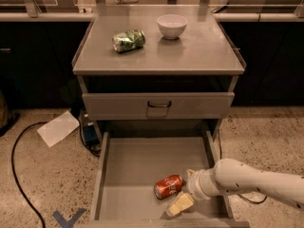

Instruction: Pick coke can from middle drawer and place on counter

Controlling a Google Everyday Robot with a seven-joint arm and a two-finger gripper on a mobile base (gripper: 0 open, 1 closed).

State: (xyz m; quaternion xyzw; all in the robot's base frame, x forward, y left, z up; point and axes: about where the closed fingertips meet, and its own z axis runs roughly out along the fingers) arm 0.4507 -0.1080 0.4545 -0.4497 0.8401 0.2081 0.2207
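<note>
The coke can (168, 186) lies on its side in the open middle drawer (137, 165), near its front right. My gripper (181, 192) reaches in from the right at the can's right end. One cream finger (179, 204) lies just in front of the can and the other (190, 173) shows just behind it, so the jaws stand apart with the can's end between them. The counter (156, 51) is the grey top of the cabinet above.
A green-and-white can (128, 40) on its side and a white bowl (172, 25) sit on the counter. A closed drawer front with a dark handle (159, 104) is above the open drawer. Paper (58, 128) and a black cable (19, 175) lie on the floor at left.
</note>
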